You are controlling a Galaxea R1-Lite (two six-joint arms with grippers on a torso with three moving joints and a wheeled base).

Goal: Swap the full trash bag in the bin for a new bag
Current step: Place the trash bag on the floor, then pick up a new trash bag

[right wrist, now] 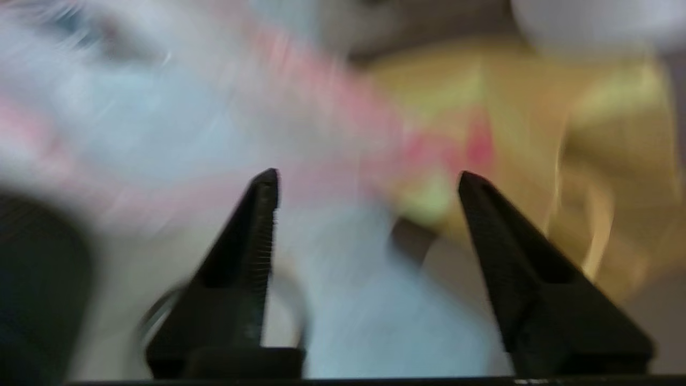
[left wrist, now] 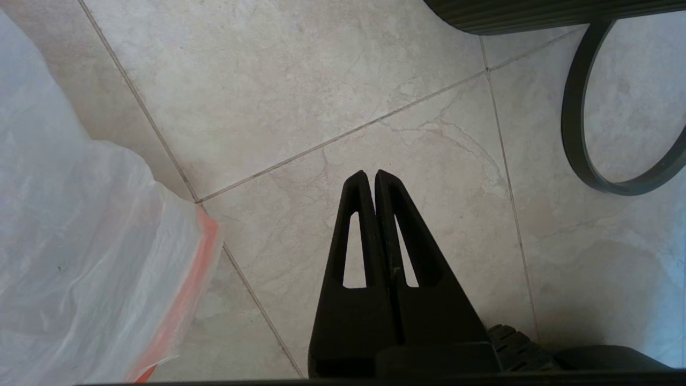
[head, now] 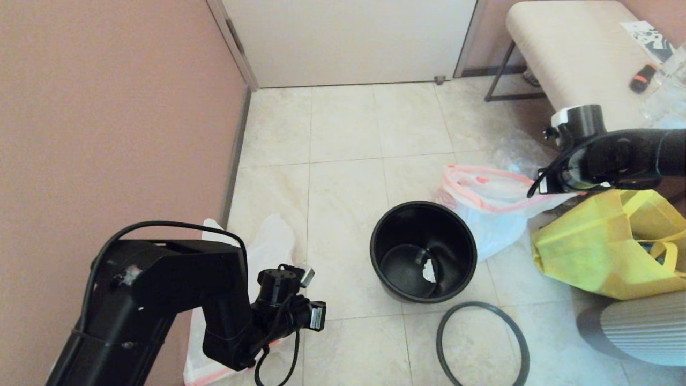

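Note:
The black bin (head: 423,252) stands bagless on the tiled floor with a white scrap on its bottom. Its thin dark hoop (head: 482,343) (left wrist: 576,128) lies flat in front of it. The full trash bag (head: 482,206) (right wrist: 161,118), white with a pink rim, rests against the bin's far right side. My right gripper (right wrist: 368,179) hovers open over that bag's rim corner, white plastic below its fingers. The new bag (head: 270,236) (left wrist: 80,257) lies flat by the left wall. My left gripper (left wrist: 371,174) is shut and empty above bare tile beside it.
A yellow tote bag (head: 605,246) (right wrist: 536,107) sits right of the full bag, with a grey ribbed cylinder (head: 638,327) in front of it. A padded bench (head: 568,48) and a crumpled clear bag (head: 514,150) are at the back right. A pink wall (head: 107,134) runs along the left.

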